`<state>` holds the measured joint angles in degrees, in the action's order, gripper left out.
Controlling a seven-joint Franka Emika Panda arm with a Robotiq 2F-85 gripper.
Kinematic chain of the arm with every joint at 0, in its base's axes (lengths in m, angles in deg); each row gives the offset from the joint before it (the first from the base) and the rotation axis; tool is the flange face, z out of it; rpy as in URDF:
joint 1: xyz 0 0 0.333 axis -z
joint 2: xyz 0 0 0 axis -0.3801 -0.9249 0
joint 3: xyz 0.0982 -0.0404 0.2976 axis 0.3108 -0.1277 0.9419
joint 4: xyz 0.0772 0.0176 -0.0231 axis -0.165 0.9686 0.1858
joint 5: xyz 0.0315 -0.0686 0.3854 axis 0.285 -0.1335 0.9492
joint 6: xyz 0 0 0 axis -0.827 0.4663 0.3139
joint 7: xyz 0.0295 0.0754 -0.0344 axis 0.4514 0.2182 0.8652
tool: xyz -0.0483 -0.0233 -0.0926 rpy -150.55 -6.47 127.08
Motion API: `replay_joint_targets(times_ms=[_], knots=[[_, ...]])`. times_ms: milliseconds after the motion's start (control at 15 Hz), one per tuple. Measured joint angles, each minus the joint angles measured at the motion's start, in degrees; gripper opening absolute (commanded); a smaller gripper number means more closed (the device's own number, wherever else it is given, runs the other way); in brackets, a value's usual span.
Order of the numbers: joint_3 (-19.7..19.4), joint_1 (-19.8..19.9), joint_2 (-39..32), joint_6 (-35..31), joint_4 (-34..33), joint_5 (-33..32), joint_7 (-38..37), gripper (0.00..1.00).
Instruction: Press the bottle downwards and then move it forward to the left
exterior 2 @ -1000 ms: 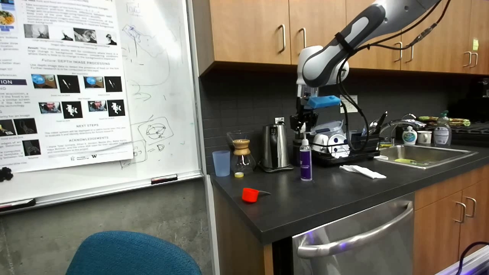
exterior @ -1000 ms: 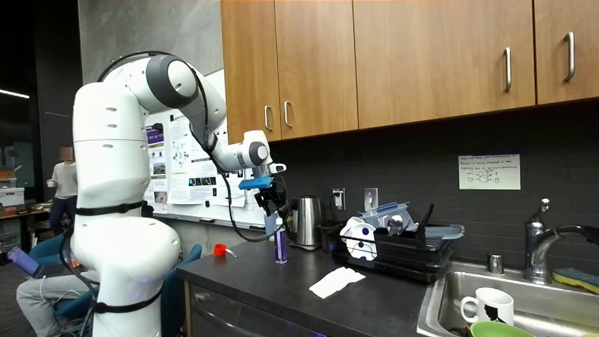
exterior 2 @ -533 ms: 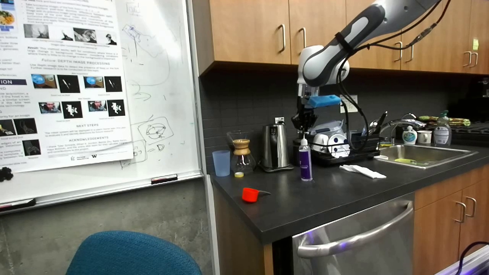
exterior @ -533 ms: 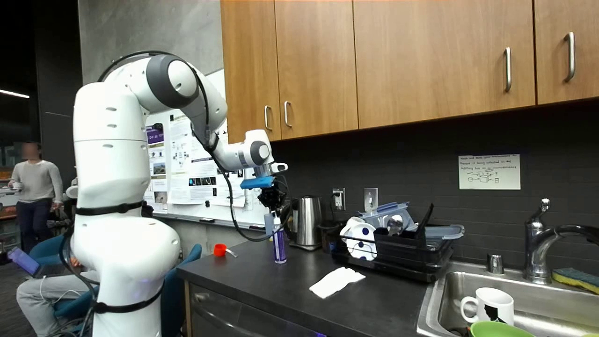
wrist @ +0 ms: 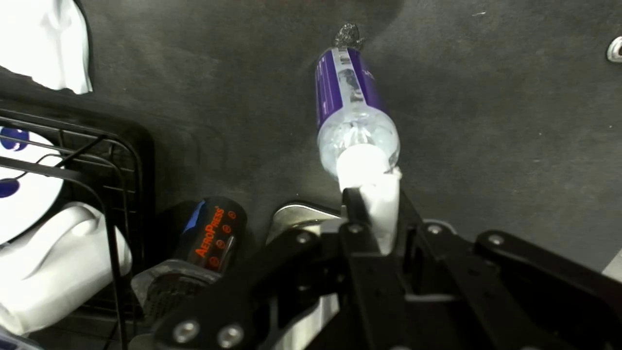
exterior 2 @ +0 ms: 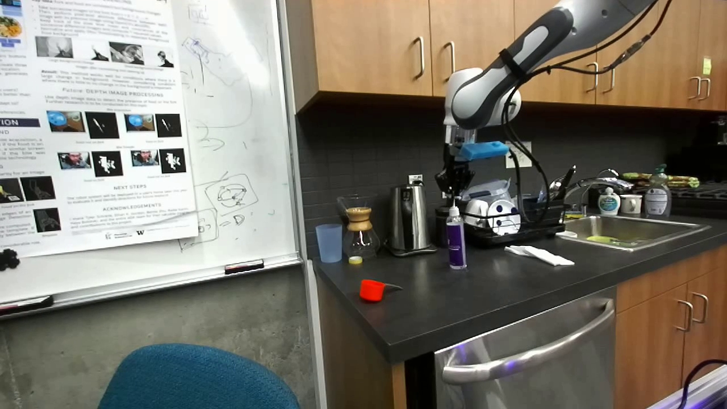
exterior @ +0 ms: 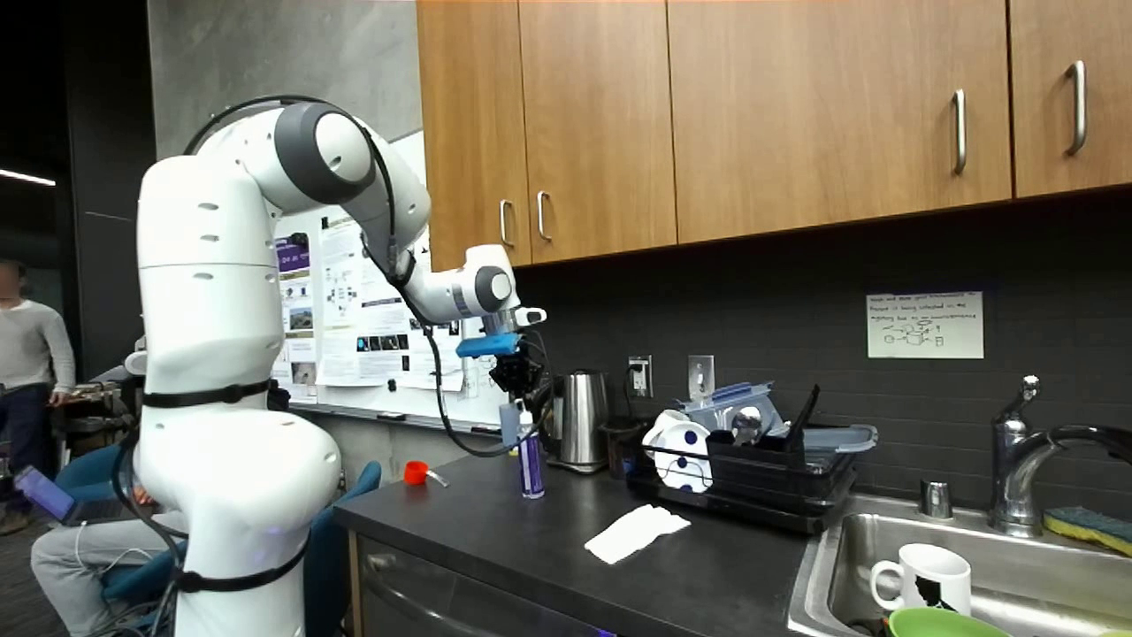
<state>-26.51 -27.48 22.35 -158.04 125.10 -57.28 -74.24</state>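
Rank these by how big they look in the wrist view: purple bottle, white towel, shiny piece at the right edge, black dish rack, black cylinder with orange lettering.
Largest: black dish rack, though the frame cuts it off
Next: purple bottle
Then: white towel, also cut off, and black cylinder, too alike to rank
Smallest: shiny piece

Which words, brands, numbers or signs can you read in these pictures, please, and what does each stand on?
"AEROPRESS": the dark cylinder.
"Future: DEPTH IMAGE PROCESSING": the poster.
"Result": the poster too.
"NEXT STEPS": the poster too.
"ACKNOWLEDGEMENTS": the poster too.
"TION", a cut-off word: the poster's left edge.
Too small or blurred to read: the label on the bottle, the handwriting on the wall note, most scribbles on the whiteboard, the poster's fine print.
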Motion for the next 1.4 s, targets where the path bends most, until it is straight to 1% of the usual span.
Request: replay_joint_targets(times_ms=[333,933,1400], knots=[[0.08,-0.38,2.19,0.91,0.58,1.39,1.20,0.04],[0.50,-3.22,9.69,4.27,3.06,7.89,6.31,0.04],[2.87,-6.09,11.95,4.64,5.20,9.02,7.16,0.04]])
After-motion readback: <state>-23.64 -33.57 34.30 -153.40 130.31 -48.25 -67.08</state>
